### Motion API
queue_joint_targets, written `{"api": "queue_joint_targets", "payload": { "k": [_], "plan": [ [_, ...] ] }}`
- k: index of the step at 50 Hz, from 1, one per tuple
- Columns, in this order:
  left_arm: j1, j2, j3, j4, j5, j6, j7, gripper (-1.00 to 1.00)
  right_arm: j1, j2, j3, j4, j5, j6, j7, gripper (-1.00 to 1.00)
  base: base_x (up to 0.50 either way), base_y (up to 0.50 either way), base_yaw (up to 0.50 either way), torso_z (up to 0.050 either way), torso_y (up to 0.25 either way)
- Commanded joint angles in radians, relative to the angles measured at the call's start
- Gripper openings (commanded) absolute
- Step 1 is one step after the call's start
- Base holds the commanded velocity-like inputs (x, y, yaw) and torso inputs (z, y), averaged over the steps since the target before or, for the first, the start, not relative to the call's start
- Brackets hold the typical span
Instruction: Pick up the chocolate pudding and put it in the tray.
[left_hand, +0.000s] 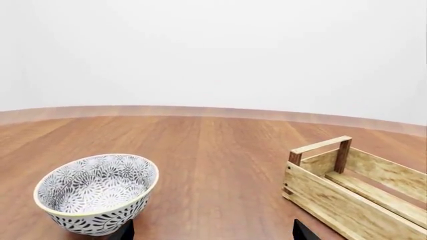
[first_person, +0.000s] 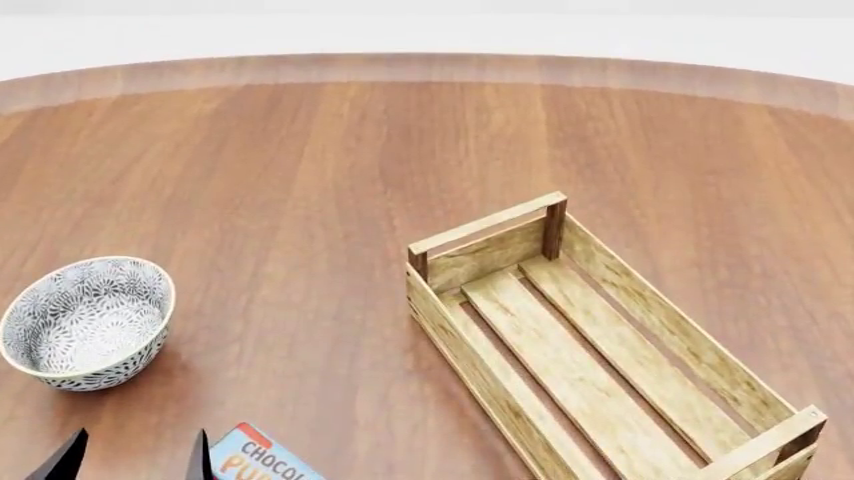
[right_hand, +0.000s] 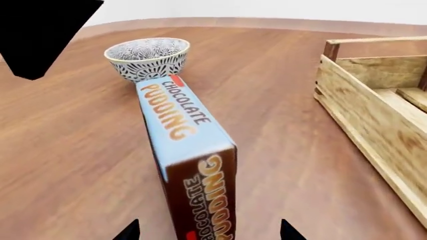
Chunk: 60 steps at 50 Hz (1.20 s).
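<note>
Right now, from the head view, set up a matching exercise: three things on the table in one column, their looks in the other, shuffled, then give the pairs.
Things:
1. bowl
2. chocolate pudding
3. tray

Looks:
A. light wooden slats, bar handles on dark posts
B. grey-white leaf pattern, round
C. light-blue face with orange lettering

Pairs: 1-B, 2-C, 3-A

Pudding box (right_hand: 180, 122) light-blue, orange lettering; bowl (first_person: 87, 322) grey-white patterned.
</note>
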<state>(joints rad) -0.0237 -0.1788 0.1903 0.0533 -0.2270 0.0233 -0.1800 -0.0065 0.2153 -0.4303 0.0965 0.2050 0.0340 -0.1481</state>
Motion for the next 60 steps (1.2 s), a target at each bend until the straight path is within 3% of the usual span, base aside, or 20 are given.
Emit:
{"api": "queue_joint_targets", "payload": {
  "k": [1,43,60],
  "plan": [
    [0.002,-0.006,0.007,0.008,-0.005,0.000,-0.006,1.00,0.070,-0.012,-0.035,0.040,-0.037,0.043,0.004,1.00,0.00,0.00,0.00,0.000,0.000],
    [-0.004,-0.020,0.035,-0.003,-0.013,0.014,-0.024,1.00,0.143,0.015,-0.091,0.098,-0.025,0.035,-0.079,1.00,0.00,0.00,0.00,0.000,0.000],
    [-0.001,-0.029,0.041,0.009,-0.017,0.014,-0.036,1.00,0.244,-0.039,-0.096,0.263,-0.033,0.013,-0.074,1.00,0.00,0.00,0.00,0.000,0.000]
  ]
}}
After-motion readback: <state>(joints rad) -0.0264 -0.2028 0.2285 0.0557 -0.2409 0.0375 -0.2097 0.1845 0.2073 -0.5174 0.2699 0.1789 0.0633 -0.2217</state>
